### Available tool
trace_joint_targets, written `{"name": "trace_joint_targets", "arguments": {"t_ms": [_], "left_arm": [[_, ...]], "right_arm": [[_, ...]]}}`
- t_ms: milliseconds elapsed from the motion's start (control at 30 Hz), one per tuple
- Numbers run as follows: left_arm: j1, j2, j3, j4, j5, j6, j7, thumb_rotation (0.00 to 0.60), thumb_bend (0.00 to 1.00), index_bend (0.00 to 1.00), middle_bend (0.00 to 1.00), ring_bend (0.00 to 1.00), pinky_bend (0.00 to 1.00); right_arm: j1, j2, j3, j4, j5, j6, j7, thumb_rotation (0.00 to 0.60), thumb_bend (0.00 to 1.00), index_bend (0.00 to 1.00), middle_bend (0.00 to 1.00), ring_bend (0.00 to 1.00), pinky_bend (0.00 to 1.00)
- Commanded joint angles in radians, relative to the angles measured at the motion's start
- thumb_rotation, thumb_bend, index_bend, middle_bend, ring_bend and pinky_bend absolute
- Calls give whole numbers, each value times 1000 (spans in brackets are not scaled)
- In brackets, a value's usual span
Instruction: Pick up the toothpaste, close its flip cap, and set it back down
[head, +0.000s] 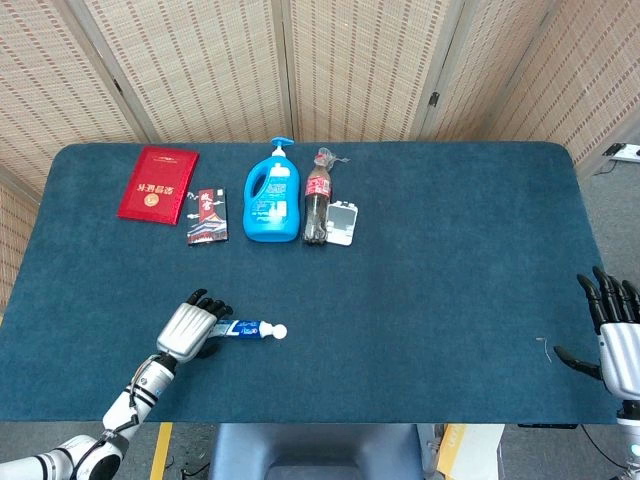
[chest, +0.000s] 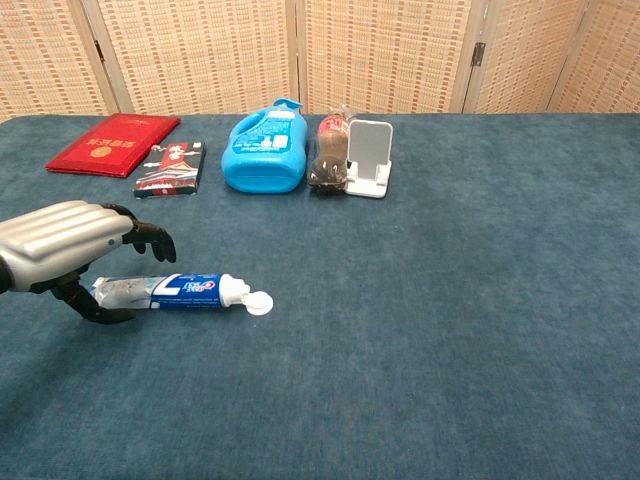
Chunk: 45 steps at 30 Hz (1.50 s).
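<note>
The toothpaste tube lies flat on the blue table near the front left. Its white flip cap hangs open at the right end. My left hand is over the tube's tail end. The fingers arch above the tube without touching it, and the thumb is down at the table on the near side. The tail end is partly hidden by the hand. My right hand hovers at the table's right front edge with its fingers spread and nothing in it; only the head view shows it.
Along the back stand a red booklet, a small dark packet, a blue pump bottle lying down, a cola bottle and a white stand. The table's front edge is close to the tube.
</note>
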Motion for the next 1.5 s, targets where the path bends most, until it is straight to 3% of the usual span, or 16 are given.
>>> {"name": "trace_joint_targets", "arguments": {"t_ms": [33,300,633,933,1100,1300,1500], "left_arm": [[-6,-15,1,16,-8,-1,-3,600,267,325,353,338,196],[-23,-39,-1,44,-33,-13,-4,600,350,359,395,373,210],[-33,-55,5,69,-48,-18,-18,600,376,400,422,399,218],[-42,-80,11,132,-24,-7,-96,600,426,514,528,490,270],[-52,-71,11,179,32,25,-196,600,513,597,681,636,492],[-76,-29,22,231,143,93,-366,600,586,667,752,704,553],[-113,43,10,207,237,184,-566,600,595,677,766,713,561]], "right_arm": [[-1,0,0,2,1,-1,3,600,0,0,0,0,0],[-1,-1,3,9,3,0,11,600,0,0,0,0,0],[3,-3,3,14,5,-10,13,600,0,0,0,0,0],[2,-6,0,13,1,-9,13,600,0,0,0,0,0],[5,-9,-4,13,-9,-13,14,600,0,0,0,0,0],[26,1,-12,-5,-46,-34,21,600,0,0,0,0,0],[78,36,-9,-55,-125,-60,36,600,0,0,0,0,0]]}}
